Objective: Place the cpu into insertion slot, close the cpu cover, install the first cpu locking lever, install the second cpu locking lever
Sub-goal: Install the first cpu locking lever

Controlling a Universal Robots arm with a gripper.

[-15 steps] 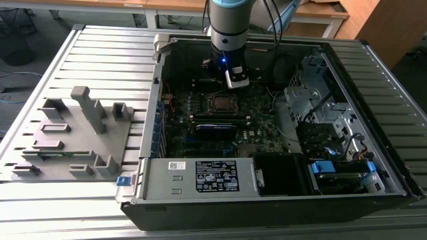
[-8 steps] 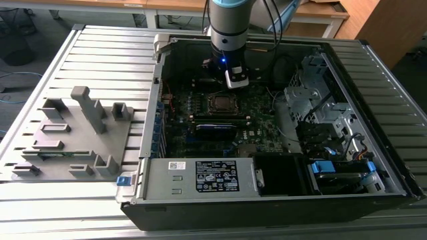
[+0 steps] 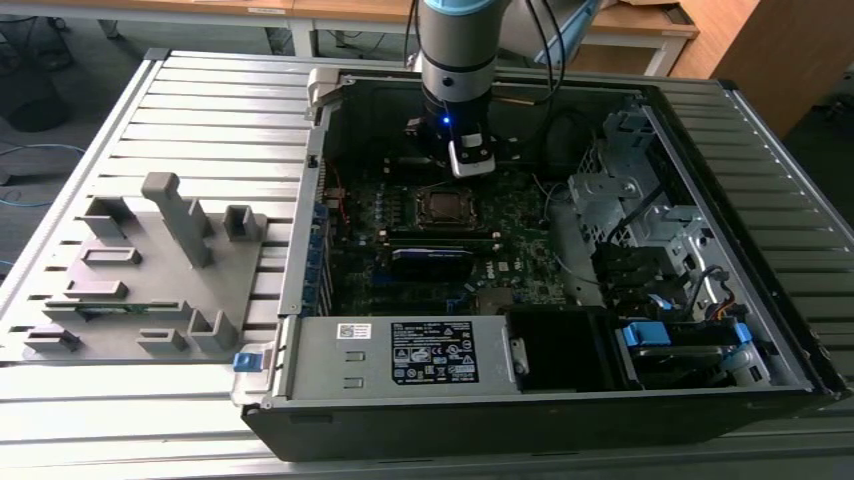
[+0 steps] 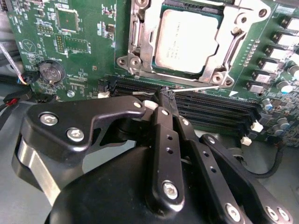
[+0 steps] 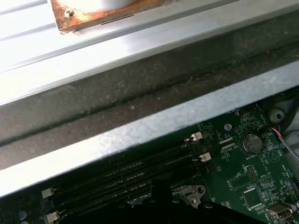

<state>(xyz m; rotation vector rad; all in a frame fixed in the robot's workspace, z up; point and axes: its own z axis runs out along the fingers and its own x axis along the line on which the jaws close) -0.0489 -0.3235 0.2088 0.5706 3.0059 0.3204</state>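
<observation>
Computer case (image 3: 467, 432): one cpu (image 4: 187, 41), one cpu cover (image 4: 144, 37) seemingly closed.

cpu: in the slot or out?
In: in the second wrist view the cpu lies flat on the board, framed by the cpu cover.

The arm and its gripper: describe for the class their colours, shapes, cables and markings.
The arm is a grey cylinder with a pale blue ring, a black band and a small blue light; black cables run beside it. The gripper is matte black: linked bars with holes, silver screw heads and a silver band on its body.
</observation>
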